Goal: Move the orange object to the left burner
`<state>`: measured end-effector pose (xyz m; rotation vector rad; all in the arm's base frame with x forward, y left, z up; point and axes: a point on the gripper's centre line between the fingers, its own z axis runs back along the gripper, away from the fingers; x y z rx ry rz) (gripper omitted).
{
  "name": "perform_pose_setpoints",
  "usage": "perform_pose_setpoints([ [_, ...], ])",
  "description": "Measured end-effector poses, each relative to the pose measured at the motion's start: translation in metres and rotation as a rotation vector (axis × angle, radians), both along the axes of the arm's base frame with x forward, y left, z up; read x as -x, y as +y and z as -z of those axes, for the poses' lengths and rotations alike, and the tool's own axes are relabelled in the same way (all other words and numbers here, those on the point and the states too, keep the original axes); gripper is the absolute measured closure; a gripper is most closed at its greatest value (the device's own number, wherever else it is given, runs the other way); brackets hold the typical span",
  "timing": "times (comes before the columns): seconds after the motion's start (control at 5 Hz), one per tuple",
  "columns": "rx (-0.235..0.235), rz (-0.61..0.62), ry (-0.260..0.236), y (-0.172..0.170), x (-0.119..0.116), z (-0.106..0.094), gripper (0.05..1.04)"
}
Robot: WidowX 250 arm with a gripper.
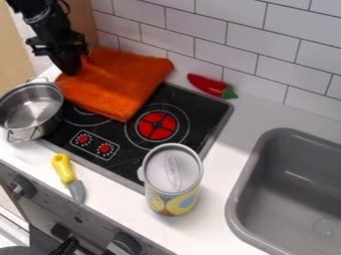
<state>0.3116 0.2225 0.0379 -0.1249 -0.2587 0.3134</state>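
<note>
White tiles (220, 25) in staggered rows backed the pale counter (259, 119), with a grey sink (247, 174) on the far side from my gripper (70, 69). The gripper hung at the back left corner of the cloth (130, 74), the orange thing I had to move. I could not tell whether its jaws were spread, pressed together or pinching fabric

The cloth lay over the back left of the stove (126, 167), partly on the counter, covering much of the left burner (86, 119); its front corner came down between that burner's ring and the red burner (158, 125). I judged the step in hand to be the grasp or the final placing. The next move called for making sure of the hold, then a small shift to centre the cloth, or a clean release if that cover was enough. I reckoned a drag might bunch it or nudge the pot (50, 127) alongside

The cloth looked thick and napped, roughly rectangular, soft-edged and creased near the gripper. The stove was flat, glossy black; the pot was round, shiny metal with looped handles. In front stood a tall cylindrical can (172, 194), and a toy knife (65, 169) with a smooth yellow handle lay near the counter's edge. The pepper (210, 85) by the tiles was red, glossy and tapered
</note>
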Motion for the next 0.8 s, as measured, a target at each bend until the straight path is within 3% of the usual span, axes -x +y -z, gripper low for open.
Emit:
perform_pose_setpoints([
  [0.4,0.057,0.018,-0.027,-0.010,0.004,-0.025,0.348],
  [0.6,0.057,0.055,-0.076,-0.019,0.007,-0.039,0.106],
  [0.8,0.048,0.094,-0.154,-0.029,0.010,-0.049,0.084],
])
